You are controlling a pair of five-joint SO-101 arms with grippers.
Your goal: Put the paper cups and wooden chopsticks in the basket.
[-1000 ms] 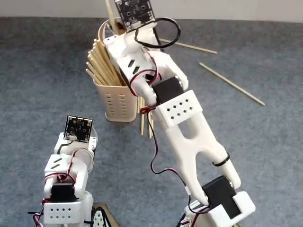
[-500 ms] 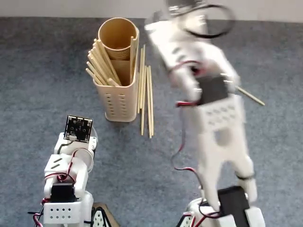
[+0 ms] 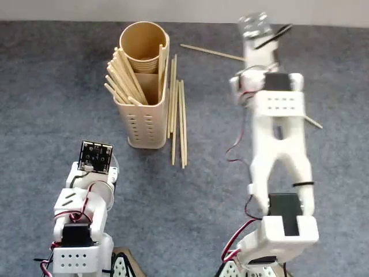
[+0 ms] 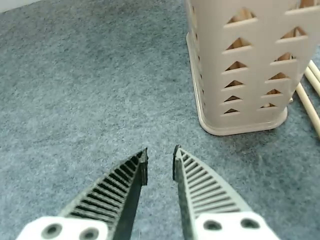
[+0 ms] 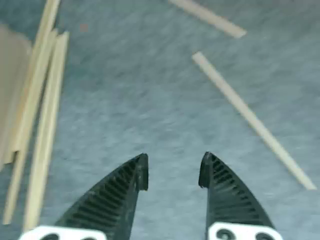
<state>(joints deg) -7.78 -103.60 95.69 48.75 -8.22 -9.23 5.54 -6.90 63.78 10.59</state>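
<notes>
Grey, felt-like cloth covers the counter (image 3: 52, 86) right up to its far edge, where a pale strip of wall (image 3: 57, 10) begins. The beige perforated basket (image 3: 144, 124) stands upright toward the far side, between the two arms but nearer the left one. The paper cups (image 3: 142, 41) are nested in its far end and a bundle of chopsticks (image 3: 124, 78) leans in the near end. A row of chopsticks (image 3: 177, 115) lies flat on the cloth just beside the basket wall, on the side toward the right arm (image 3: 279, 150). A loose chopstick (image 3: 210, 52) lies near the far edge, and a second chopstick (image 3: 313, 122) pokes out from under that arm. There is open cloth on the basket's other side and between the row and the right arm. The left arm (image 3: 81, 219) sits folded at the near edge. The left gripper (image 4: 160, 161) hangs over bare cloth short of the basket's (image 4: 245, 65) foot, its tips a little apart and holding nothing. The right gripper (image 5: 172, 170) has its tips apart, holds nothing, and sits over bare cloth between the row (image 5: 40, 125) and the second chopstick (image 5: 250, 117).
</notes>
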